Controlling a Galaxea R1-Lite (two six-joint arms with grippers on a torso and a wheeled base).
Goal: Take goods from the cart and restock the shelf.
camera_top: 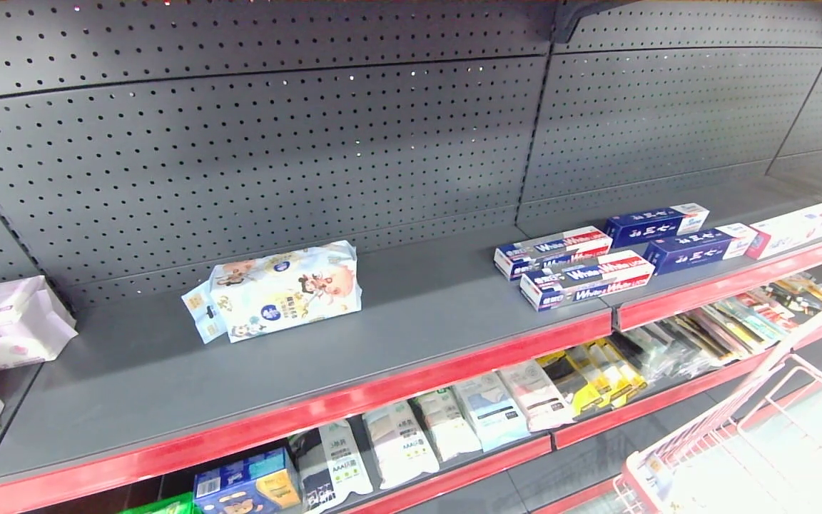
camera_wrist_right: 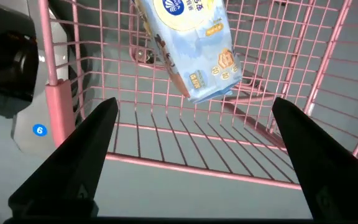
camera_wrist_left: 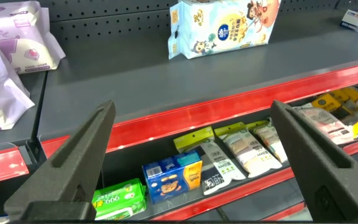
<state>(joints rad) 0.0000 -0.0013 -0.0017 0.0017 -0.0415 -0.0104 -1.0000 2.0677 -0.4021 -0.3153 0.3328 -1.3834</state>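
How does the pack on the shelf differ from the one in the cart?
The shelf pack stands level on the grey shelf; the cart pack lies tilted in the pink wire cart. The shelf pack is stocked, the cart pack not yet. Both are soft printed packs.

We log the shelf (camera_top: 418, 307) as matt grey painted metal, the pegboard (camera_top: 240, 157) perforated with the same finish, and the strip (camera_top: 354, 396) as glossy red. Pack (camera_top: 282, 289): shiny, crinkled plastic film. Boxes (camera_top: 586, 278): smooth glossy card. Cart (camera_wrist_right: 58, 106): pink coated wire.
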